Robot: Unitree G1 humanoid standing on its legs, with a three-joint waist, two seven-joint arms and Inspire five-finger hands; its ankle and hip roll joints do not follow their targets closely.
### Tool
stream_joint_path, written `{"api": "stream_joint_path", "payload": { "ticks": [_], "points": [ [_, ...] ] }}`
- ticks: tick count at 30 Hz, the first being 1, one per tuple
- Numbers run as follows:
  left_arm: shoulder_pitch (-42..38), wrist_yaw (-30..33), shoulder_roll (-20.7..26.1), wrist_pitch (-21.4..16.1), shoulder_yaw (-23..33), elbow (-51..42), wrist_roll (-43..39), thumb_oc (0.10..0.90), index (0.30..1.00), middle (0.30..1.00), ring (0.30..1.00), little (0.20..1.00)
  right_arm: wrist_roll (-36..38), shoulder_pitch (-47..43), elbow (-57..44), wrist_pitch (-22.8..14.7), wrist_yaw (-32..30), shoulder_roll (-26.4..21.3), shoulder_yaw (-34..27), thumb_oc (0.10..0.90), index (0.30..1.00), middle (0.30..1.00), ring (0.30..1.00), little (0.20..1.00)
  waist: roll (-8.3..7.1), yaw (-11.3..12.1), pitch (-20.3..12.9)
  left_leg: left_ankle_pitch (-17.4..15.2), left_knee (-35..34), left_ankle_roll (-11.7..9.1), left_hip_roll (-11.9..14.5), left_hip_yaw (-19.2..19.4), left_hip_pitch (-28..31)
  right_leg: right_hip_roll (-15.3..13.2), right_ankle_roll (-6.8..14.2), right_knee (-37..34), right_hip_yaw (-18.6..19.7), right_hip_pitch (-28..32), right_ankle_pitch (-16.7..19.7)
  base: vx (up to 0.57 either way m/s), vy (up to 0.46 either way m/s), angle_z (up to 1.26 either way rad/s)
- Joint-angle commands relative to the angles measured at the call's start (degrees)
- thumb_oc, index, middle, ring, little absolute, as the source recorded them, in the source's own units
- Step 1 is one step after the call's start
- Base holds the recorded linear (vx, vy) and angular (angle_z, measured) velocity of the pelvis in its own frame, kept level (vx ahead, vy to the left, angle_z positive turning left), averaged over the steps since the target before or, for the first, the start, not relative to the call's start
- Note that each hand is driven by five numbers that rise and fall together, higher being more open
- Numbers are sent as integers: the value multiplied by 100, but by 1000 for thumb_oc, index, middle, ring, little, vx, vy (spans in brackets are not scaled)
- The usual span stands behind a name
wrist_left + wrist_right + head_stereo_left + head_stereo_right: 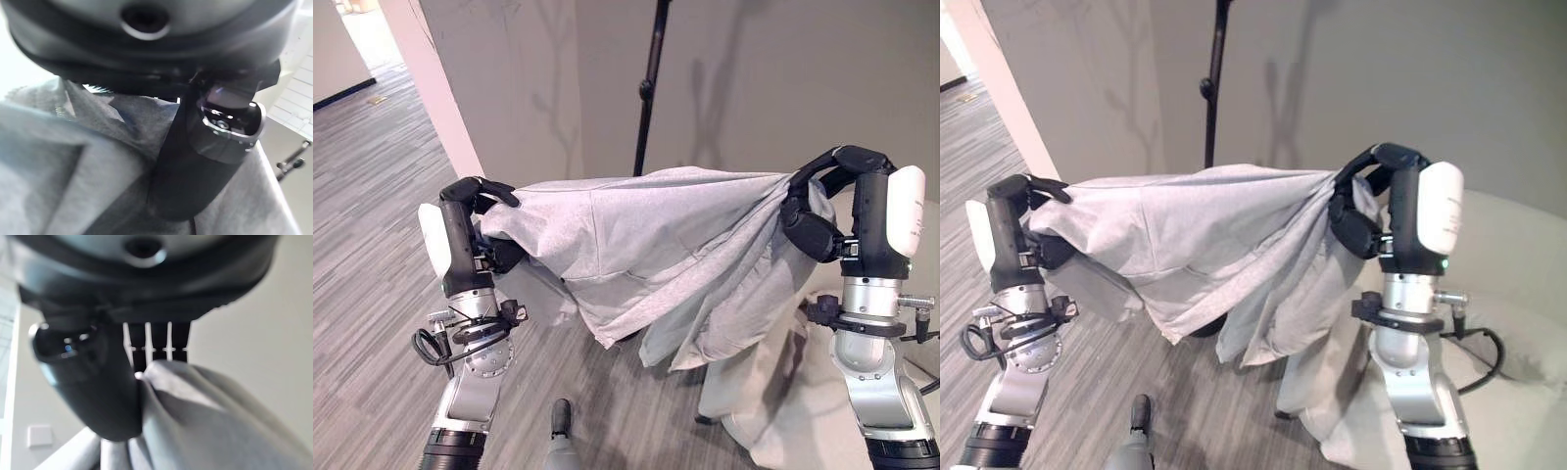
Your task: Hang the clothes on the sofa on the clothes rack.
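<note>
The grey garment (646, 245) is held up in the air, stretched between the two hands, and it does not touch the sofa (1518, 294) or the floor (372, 196). It hangs in front of the black pole of the clothes rack (649, 88), which stands upright behind the garment, near the grey wall (754, 78).

The left hand (470, 211) is at the garment's one end. Its fingers (494, 191) are curled over the edge of the cloth, and in the left wrist view the thumb (210, 147) presses down on the grey cloth (73, 171), so this hand is grasping the garment.

The right hand (1381, 201) is at the other end of the garment, a little higher than the left hand. Here the cloth is gathered into a bunch, and the fingers (1371, 157) bend over the top of this bunch. In the right wrist view the cloth (205, 416) sits between the thumb (98, 387) and the row of fingers (156, 345), so this hand is also clenched on the garment.

Between the hands the upper edge of the garment runs almost straight, with folds that spread from the right hand. Below this edge the loose part hangs down in several folds, lowest under the middle of the garment. The pale sofa is below and behind the right hand, beside the garment's hanging part.
</note>
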Motion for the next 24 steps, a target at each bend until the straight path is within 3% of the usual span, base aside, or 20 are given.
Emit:
{"api": "stream_joint_path", "payload": {
  "ticks": [1,6,8,9,11,12,14,16,18,21,22,24],
  "points": [
    [-709,428,495,-228,412,-584,144,400,300,300,300,300,-243,-615,-194,100,-516,-427,-753,400,300,300,300,300,-23,14,-756,-314,-341,-286,-3,13,329,-299,161,325,160,-175,-220,290,429,-15],
    [-1136,545,738,-91,420,-531,351,400,300,300,300,300,-579,-717,-282,275,-526,-261,-743,400,300,300,300,300,-78,-72,-844,-706,-387,188,-466,254,772,-720,374,1468,391,-635,132,172,316,3],
    [-1403,671,850,-70,477,-627,369,400,300,300,300,300,-800,-800,-320,376,-696,-252,-852,400,300,300,300,300,36,-192,-743,-930,-393,397,-646,380,1062,-1019,425,2573,282,-1062,789,147,441,-10],
    [-1453,724,888,-51,512,-660,369,400,300,300,300,300,-835,-835,-353,404,-753,-233,-874,400,300,300,300,300,109,-231,-673,-996,-393,464,-656,417,1149,-1107,434,2990,170,-1253,920,64,323,-8],
    [-1474,760,904,-35,556,-690,382,400,300,300,300,300,-870,-857,-391,408,-799,-197,-900,400,300,300,300,300,150,-265,-635,-1056,-393,497,-668,483,1224,-1168,432,3260,63,-1404,919,51,174,-2],
    [-1517,762,892,-28,596,-744,390,400,300,300,300,300,-909,-814,-440,436,-823,-158,-978,400,300,300,300,300,176,-337,-596,-1130,-393,510,-700,473,1307,-1097,368,3409,42,-1561,752,69,98,8],
    [-1541,787,809,-80,621,-796,390,400,300,300,300,300,-981,-703,-520,464,-882,-128,-1167,400,300,300,300,300,200,-454,-554,-1167,-393,481,-748,374,1378,-751,238,3158,128,-1821,363,123,71,5],
    [-1593,725,828,-95,618,-874,456,400,300,300,300,300,-988,-794,-525,541,-1056,-222,-1412,400,300,300,300,300,218,-511,-586,-1235,-393,415,-743,387,1434,-548,147,2199,68,-1905,73,124,-53,6],
    [-1654,709,861,-94,581,-856,493,400,300,300,300,300,-1060,-908,-376,612,-1185,-349,-1379,400,300,300,300,300,215,-500,-601,-1274,-393,379,-716,392,1459,-485,155,1733,27,-1901,195,93,-65,2],
    [-1785,714,831,-17,622,-784,613,400,300,300,300,300,-1171,-862,-379,750,-1182,-463,-1615,400,300,300,300,300,135,-539,-661,-1356,-393,367,-735,324,1554,-343,247,1027,321,-1599,334,123,-75,19],
    [-1945,687,939,36,510,-689,698,400,300,300,300,300,-1164,-1135,-257,748,-1184,-787,-1550,400,300,300,300,300,79,-439,-845,-1362,-393,335,-723,358,1575,-307,274,693,311,-1367,442,108,-61,41],
    [-2061,676,974,95,445,-581,684,400,300,300,300,300,-1115,-1221,-65,780,-1161,-989,-1472,400,300,300,300,300,64,-408,-891,-1368,-393,313,-710,350,1575,-277,270,559,302,-1289,470,103,-68,-3]
  ]
}}
